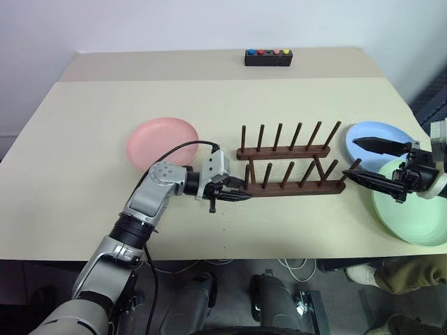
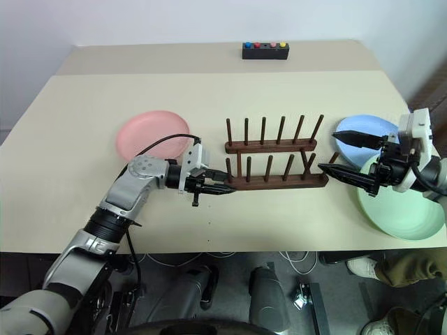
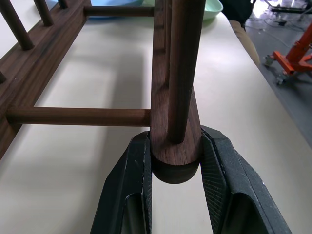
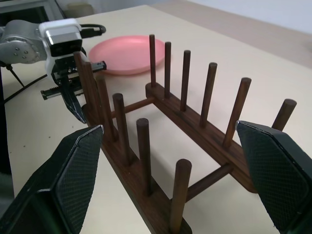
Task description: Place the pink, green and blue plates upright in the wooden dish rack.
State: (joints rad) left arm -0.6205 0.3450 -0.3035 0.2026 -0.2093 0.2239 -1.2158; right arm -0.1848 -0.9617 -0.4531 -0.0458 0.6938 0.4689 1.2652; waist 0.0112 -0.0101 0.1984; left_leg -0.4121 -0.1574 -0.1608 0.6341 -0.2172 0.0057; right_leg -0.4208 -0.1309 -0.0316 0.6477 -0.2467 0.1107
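The left gripper point(image 1: 234, 196) is closed on the rounded end of the near rail of the wooden dish rack point(image 1: 290, 167), its two black fingers point(image 3: 131, 185) pressed against either side of the rail just below the end peg. The rack is dark brown, with two parallel rails joined by thin cross-rods and two rows of slim pegs leaning slightly; it sits empty near the middle of the table point(image 1: 84, 139). The left arm reaches in low from the near edge, forearm angled forward and wrist bent so the gripper points sideways along the rail.

The right gripper point(image 1: 367, 162) hovers at the rack's opposite end with its fingers spread wide and nothing between them, aimed back along the rack.

The pink plate point(image 1: 162, 142) lies flat just behind the left wrist. The blue plate point(image 1: 377, 132) and the green plate point(image 1: 419, 209) lie flat beyond the rack's right end, under the right gripper, the green rim overlapping the blue. A small black box with coloured buttons point(image 1: 268, 56) stands at the table's far edge.
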